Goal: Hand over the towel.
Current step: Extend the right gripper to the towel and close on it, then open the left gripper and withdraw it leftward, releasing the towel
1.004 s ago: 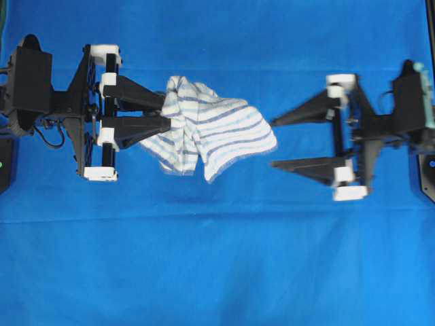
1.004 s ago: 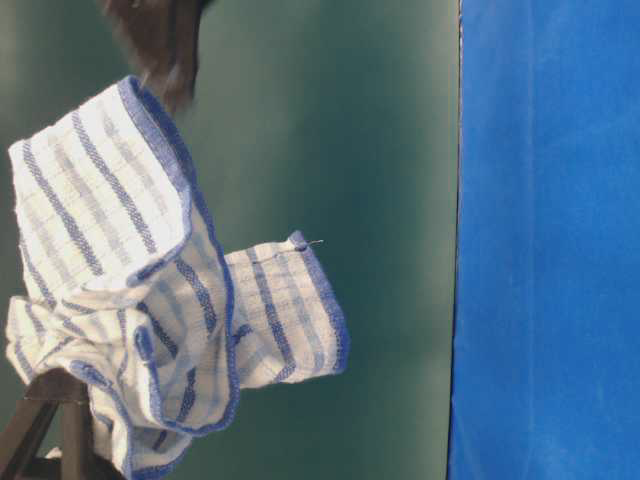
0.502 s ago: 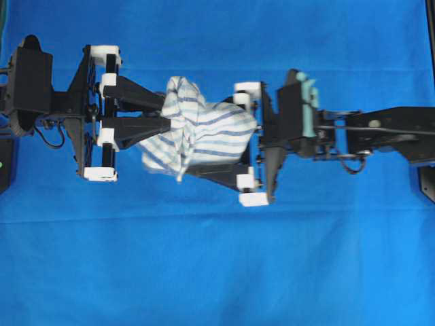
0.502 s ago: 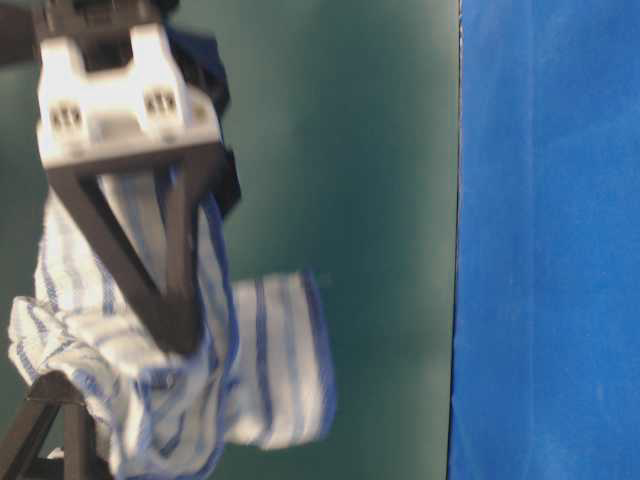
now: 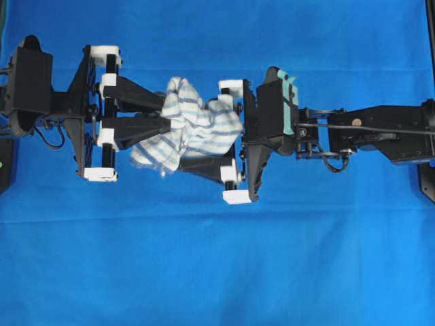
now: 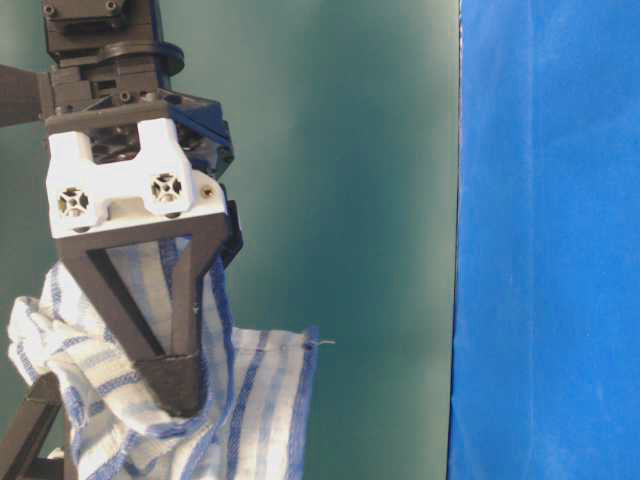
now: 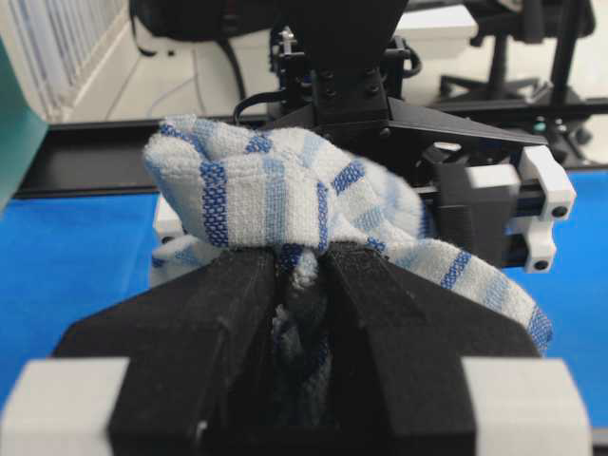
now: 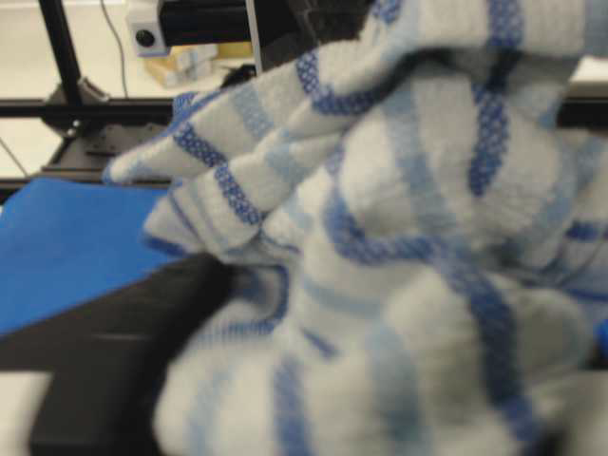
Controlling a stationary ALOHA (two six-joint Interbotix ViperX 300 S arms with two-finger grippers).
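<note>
The towel (image 5: 204, 125), white with blue and grey stripes, hangs bunched in the air between my two grippers. My left gripper (image 5: 166, 113) is shut on its left end; in the left wrist view the cloth (image 7: 266, 190) is pinched between the black fingers (image 7: 228, 294). My right gripper (image 5: 192, 138) has reached in from the right. Its jaws stand apart on either side of the towel's free end. In the right wrist view the towel (image 8: 418, 237) fills the frame and lies against one finger (image 8: 114, 342); the other finger is hidden. The table-level view shows a right finger (image 6: 175, 375) in front of the cloth (image 6: 260, 400).
A plain blue sheet (image 5: 217, 272) covers the table below both arms. A dark green backdrop (image 6: 350, 150) stands behind them. Black arm bases sit at the left edge (image 5: 7, 163) and the right edge (image 5: 427, 176).
My right arm has come in from the right and its open jaws now straddle the towel's free end, a little narrower than before. The towel is bunched up. My left gripper has stayed put.
</note>
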